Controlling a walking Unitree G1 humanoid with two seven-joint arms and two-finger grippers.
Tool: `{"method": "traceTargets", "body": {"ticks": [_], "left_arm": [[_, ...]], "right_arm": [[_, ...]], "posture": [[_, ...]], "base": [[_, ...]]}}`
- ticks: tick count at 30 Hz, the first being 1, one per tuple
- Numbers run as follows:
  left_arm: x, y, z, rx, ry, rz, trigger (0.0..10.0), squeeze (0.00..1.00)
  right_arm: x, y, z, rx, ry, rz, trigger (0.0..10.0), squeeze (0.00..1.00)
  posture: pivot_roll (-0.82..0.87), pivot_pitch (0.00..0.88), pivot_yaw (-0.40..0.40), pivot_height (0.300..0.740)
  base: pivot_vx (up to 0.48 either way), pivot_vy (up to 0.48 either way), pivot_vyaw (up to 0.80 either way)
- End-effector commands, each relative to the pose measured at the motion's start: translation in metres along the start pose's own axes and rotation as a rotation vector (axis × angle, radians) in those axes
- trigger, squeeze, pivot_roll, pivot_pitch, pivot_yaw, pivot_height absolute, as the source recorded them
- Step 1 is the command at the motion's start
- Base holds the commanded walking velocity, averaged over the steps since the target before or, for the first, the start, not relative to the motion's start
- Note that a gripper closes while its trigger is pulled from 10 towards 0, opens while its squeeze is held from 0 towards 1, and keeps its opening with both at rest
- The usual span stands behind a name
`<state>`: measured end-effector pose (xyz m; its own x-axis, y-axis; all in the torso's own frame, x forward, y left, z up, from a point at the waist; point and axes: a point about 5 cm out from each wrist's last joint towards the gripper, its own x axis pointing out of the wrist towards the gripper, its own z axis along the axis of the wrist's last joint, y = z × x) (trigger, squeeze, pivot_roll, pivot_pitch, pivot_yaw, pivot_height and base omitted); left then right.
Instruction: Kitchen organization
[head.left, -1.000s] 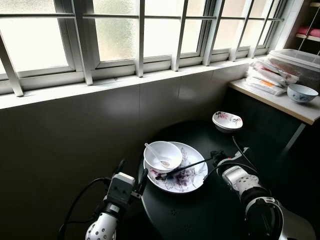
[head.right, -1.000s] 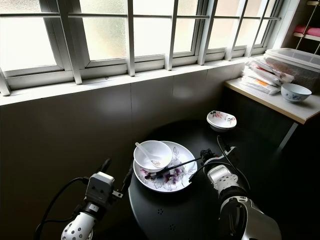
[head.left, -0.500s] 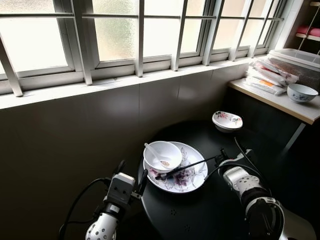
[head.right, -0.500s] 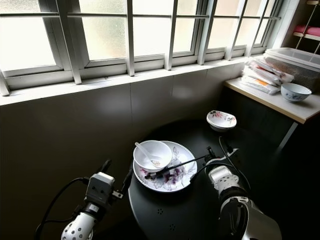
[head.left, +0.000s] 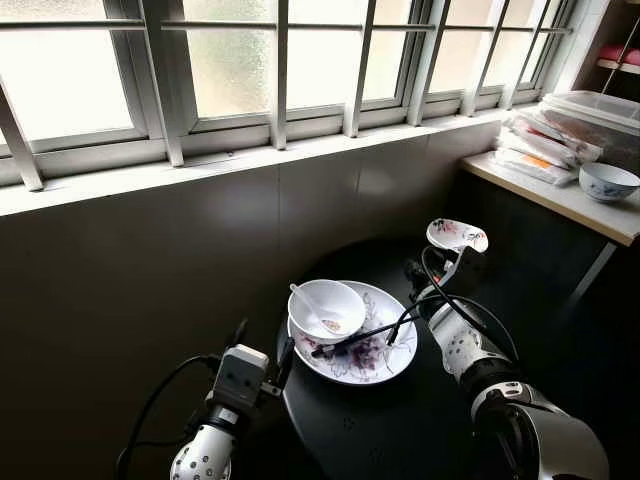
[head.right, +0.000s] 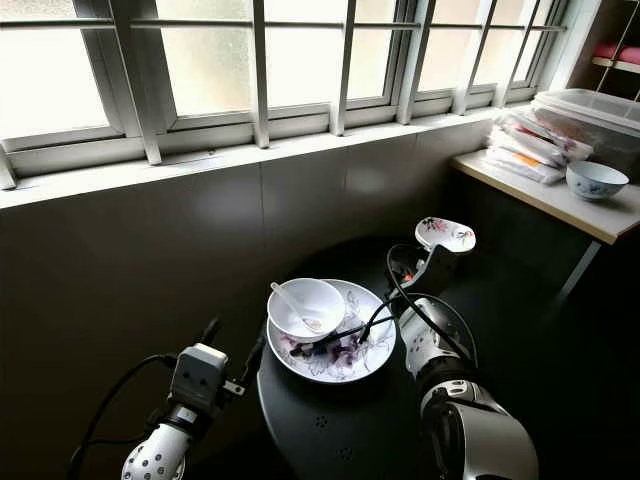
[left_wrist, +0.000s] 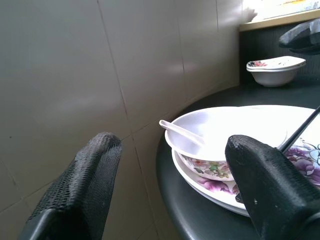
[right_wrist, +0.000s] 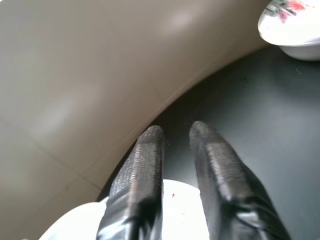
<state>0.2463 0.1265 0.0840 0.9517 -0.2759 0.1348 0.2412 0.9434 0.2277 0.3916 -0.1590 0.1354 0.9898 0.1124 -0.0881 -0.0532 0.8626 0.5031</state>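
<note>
Since the earlier frames the right arm had swung up and forward, so that its wrist stood over the back of the round black worktop (head.left: 400, 420) instead of lying low at the near right of the plate. Nearest the robot, the left claw (left_wrist: 170, 190) hung off the worktop's left edge with its fingers spread wide apart and nothing between them, aimed at the floral plate (head.left: 385, 355). That plate sat near the worktop's left rim, and the white bowl (head.left: 325, 308) rested on its left half with a white spoon (head.left: 303, 297) lying inside. Black chopsticks (head.left: 362, 336) lay slanted across the plate, just right of the bowl. The right claw (right_wrist: 175, 145) hovered above the plate's far edge, its two fingers (right_wrist: 145, 165) close together with a narrow gap and holding nothing. Bare black surface stretched on the near and right sides of the plate. Farther back, a small floral dish (head.left: 457, 235) stood near the worktop's far right rim, well apart from the plate. Beyond it a grey tiled wall (head.left: 150, 280) rose to a barred window (head.left: 280, 60). To the right a pale counter (head.left: 560, 195) carried a patterned bowl (head.left: 607, 182), stacked packets (head.left: 535, 150) and a clear lidded box (head.left: 600, 110).
</note>
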Motion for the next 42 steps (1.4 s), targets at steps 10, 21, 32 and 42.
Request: {"method": "traceTargets", "body": {"ticks": [10,21,32,42], "left_arm": [[0.003,0.001,-0.002,-0.003,0.013,0.002,10.0,0.0],[0.005,0.001,-0.003,-0.002,0.017,0.005,10.0,0.0],[0.006,0.002,-0.004,0.0,0.021,0.004,10.0,0.0],[0.007,0.001,-0.005,0.001,0.022,0.004,10.0,0.0]], "right_arm": [[-0.007,0.005,-0.019,-0.701,0.192,0.265,10.0,1.0],[-0.01,-0.001,-0.005,-0.987,0.315,0.455,10.0,1.0],[-0.018,0.001,-0.023,-1.233,0.467,0.644,10.0,0.0],[-0.017,-0.003,-0.023,-1.416,0.512,0.64,10.0,0.0]], "posture": [[0.08,0.0,-0.072,0.74],[0.08,0.0,-0.078,0.74],[0.08,0.0,-0.079,0.74],[0.09,0.0,-0.082,0.74]], "base": [[0.0,0.0,0.0],[0.0,0.0,0.0],[0.0,0.0,0.0],[0.0,0.0,0.0]]}}
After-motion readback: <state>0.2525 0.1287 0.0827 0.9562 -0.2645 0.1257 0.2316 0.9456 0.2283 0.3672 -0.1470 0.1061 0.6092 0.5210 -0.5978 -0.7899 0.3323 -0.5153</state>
